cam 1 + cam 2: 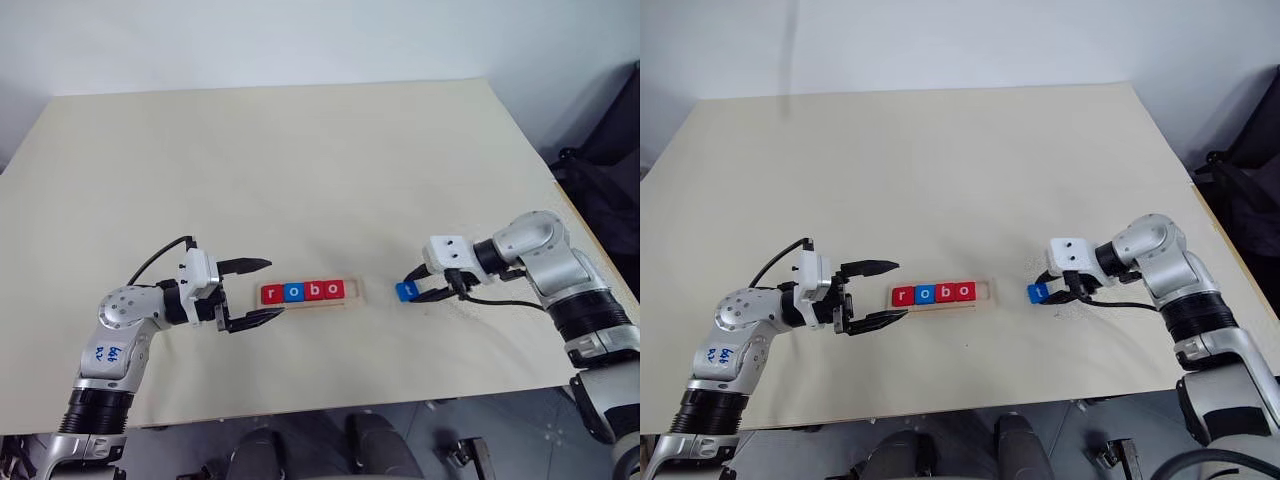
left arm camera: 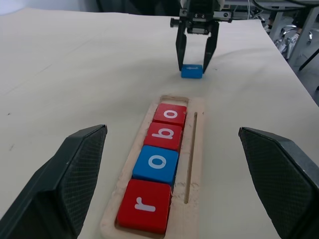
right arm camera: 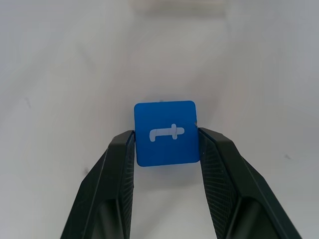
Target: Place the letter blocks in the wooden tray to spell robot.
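Wooden tray (image 1: 352, 296) long axis runs left-right, holds r, o, b, o. Right gripper (image 3: 167, 144) jaws flank blue t block (image 3: 166, 133) on table (image 1: 320, 160). Left gripper (image 1: 262, 290) jaws wide, empty.

On the pale table (image 1: 300, 170), the wooden tray (image 1: 355, 291) holds four letter blocks (image 1: 301, 292) reading r, o, b, o. The left gripper (image 1: 260, 291) sits with fingers spread just beside the tray's r end. Near the other end, the right gripper (image 1: 412, 286) straddles the blue block (image 1: 405, 291).
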Controlling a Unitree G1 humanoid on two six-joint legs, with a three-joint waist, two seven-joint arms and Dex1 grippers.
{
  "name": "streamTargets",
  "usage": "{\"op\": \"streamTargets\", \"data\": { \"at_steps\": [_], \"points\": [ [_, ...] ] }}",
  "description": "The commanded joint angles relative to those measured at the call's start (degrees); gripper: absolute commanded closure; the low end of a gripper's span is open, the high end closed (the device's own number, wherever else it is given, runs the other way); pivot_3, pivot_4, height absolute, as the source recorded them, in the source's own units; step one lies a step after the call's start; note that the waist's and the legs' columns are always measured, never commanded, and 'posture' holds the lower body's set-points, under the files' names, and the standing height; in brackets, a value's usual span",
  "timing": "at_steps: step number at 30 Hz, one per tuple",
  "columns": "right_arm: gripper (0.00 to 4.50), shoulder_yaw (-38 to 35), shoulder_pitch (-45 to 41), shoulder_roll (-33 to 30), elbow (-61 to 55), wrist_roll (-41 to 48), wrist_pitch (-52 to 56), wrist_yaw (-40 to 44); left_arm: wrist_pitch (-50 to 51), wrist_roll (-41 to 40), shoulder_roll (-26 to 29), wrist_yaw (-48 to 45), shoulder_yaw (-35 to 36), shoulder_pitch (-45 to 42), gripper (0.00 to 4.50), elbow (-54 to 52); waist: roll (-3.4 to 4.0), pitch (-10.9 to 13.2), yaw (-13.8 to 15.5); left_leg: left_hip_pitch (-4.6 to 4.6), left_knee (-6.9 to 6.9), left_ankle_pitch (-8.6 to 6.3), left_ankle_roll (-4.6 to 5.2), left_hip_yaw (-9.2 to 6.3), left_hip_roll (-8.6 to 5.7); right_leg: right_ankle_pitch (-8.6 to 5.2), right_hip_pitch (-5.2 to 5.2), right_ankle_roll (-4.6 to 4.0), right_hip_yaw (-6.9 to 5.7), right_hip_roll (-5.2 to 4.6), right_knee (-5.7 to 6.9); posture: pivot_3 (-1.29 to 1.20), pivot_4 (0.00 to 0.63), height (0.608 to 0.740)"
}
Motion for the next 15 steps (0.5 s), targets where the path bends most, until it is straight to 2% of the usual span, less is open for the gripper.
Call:
{"op": "streamTargets", "data": {
  "at_steps": [1, 8, 15],
  "points": [
    [3.02, -1.4, -0.6, 1.7, -11.0, 3.5, 13.3, -2.0, -0.4, -0.9, -0.3, -0.2, 0.2, -0.7, 0.0, -1.3, 0.02, 0.0, -0.2, -0.01, -0.01, 0.0, 0.0, 0.01, 0.0, 0.0, -0.01, 0.0, 0.02, 0.01, 0.01, 0.0, 0.15, 0.74],
    [3.02, 0.9, -1.5, 6.2, -17.0, 2.8, 24.8, -7.7, -0.3, -0.6, -0.8, -0.3, -0.4, -1.2, 0.0, -1.0, 0.01, 0.0, -0.2, -0.05, -0.02, 0.0, 0.0, 0.01, -0.06, -0.01, -0.03, -0.02, -0.01, -0.01, -0.02, 0.0, 0.15, 0.74],
    [3.02, 3.9, -2.7, 7.6, -14.6, -1.1, 23.0, -11.1, -0.2, -0.7, -0.8, -0.1, -0.2, -0.8, 0.0, -1.5, 0.01, 0.0, 0.0, -0.11, -0.02, -0.01, 0.0, 0.12, -0.1, -0.01, -0.04, -0.02, -0.07, -0.01, -0.07, 0.0, 0.15, 0.74]
  ]
}}
